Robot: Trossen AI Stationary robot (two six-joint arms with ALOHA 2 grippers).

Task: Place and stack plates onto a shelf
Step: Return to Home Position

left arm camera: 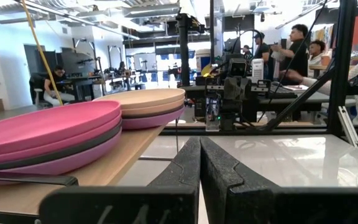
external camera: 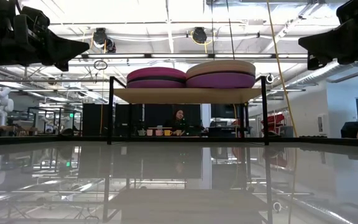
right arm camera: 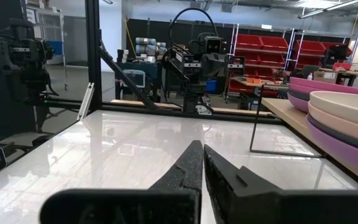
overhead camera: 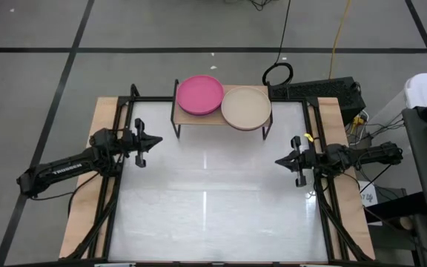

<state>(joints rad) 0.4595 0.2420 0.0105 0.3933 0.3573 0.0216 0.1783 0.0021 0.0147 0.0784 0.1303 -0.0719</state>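
Two stacks of plates rest side by side on the shelf (overhead camera: 221, 119), a light wood top on thin black legs at the table's far edge. The left stack (overhead camera: 200, 95) has a hot pink plate on top; in the left wrist view it shows hot pink over dark grey over pink (left arm camera: 48, 134). The right stack (overhead camera: 246, 107) has a beige plate on top, over dark grey and purple (external camera: 221, 73). My left gripper (overhead camera: 159, 140) hovers shut over the table's left side, holding nothing. My right gripper (overhead camera: 277, 161) hovers shut over the right side, holding nothing.
The glossy white tabletop (overhead camera: 213, 200) spreads between the arms in a black frame (overhead camera: 311, 119). Cables and a black box (overhead camera: 325, 90) lie beyond the far right corner. People sit and stand in the room behind (left arm camera: 297, 50).
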